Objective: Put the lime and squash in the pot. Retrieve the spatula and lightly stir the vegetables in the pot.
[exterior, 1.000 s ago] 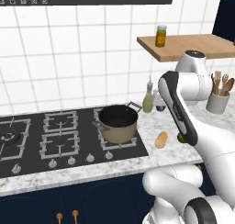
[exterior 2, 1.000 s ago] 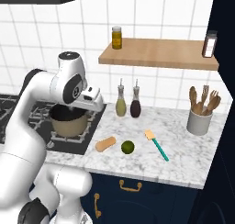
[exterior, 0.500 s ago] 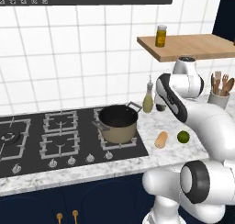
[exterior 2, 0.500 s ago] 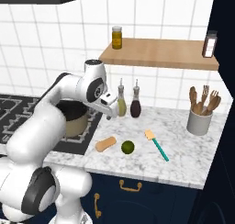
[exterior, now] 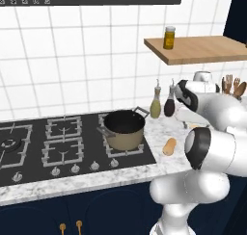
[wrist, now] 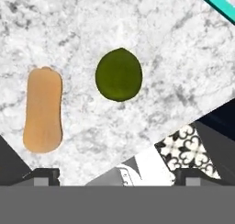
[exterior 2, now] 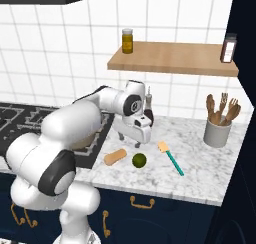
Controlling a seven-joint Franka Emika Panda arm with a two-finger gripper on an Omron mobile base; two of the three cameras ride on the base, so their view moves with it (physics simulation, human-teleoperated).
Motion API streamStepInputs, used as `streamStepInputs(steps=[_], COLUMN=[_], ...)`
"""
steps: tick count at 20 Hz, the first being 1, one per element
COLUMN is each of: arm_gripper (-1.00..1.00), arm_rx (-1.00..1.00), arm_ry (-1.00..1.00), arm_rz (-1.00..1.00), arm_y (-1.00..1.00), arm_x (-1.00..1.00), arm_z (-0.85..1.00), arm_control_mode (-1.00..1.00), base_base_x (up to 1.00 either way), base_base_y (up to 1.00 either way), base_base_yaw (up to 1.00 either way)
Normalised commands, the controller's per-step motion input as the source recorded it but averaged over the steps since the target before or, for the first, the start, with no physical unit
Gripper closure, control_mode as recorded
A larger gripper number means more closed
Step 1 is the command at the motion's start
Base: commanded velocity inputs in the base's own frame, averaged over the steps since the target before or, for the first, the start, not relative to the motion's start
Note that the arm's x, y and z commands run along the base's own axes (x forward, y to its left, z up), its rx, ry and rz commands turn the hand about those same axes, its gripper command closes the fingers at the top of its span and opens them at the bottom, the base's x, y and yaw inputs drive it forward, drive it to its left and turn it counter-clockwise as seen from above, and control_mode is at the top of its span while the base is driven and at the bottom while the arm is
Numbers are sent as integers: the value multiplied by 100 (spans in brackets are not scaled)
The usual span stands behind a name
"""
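The lime [wrist: 119, 74] lies on the marble counter with the squash [wrist: 42, 109] just to one side of it. In the right base view the lime [exterior 2: 139, 160] and squash [exterior 2: 115, 157] sit near the counter's front edge. My gripper [exterior 2: 129, 139] hangs open just behind and above them, empty, pointing down. The spatula [exterior 2: 170, 158], with its teal handle and pale orange head, lies to the right of the lime. The pot [exterior: 124, 129] stands on the hob's right burner, its black inside bare. The squash [exterior: 169, 146] lies right of the hob.
Two bottles [exterior: 155, 105] stand by the wall to the right of the pot. A grey holder with wooden utensils [exterior 2: 217, 133] stands at the back right. A wooden shelf [exterior 2: 170, 58] with a jar [exterior 2: 127, 40] hangs above. The counter's front edge runs close to the vegetables.
The arm has swung right, from beside the pot to above the lime and squash on the counter. The gripper has stayed open. Nothing on the counter has moved.
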Motion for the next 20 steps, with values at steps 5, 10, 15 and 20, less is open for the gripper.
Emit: streamStepInputs(steps=[5,10,15,20], arm_gripper=[-100,-100,-100,-100], arm_rx=[0,0,0,0], arm_ry=[17,-3,-11,-5], arm_rz=[4,13,14,8], arm_y=[-24,-4,-6,-19], arm_x=[0,10,39,6], arm_z=[-66,-64,-41,-34], arm_control_mode=[-100,-100,-100,-100], base_base_x=[0,0,0,0], base_base_y=[0,0,0,0], base_base_yaw=[0,0,0,0])
